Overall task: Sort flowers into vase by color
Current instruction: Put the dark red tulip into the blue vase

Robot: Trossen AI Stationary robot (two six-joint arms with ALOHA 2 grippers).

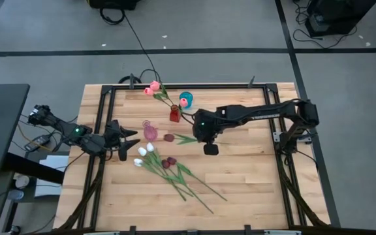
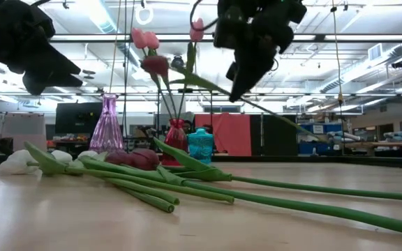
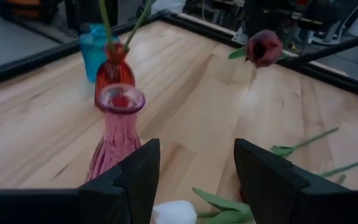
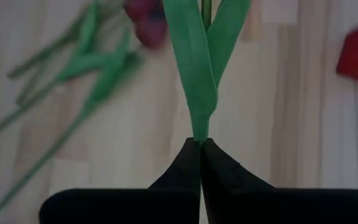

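Two dark jointed arms, small green indicator lights near the wrists, broad flat black fingers (image 3: 138,171)

loose flowers (image 1: 168,166) on table (image 1: 253,189), vases (image 1: 175,115) behind them

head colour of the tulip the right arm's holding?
Dark maroon, clearest in the left wrist view.

Grey floor (image 1: 207,32), black tape lines; ceiling strip lights (image 2: 368,49).
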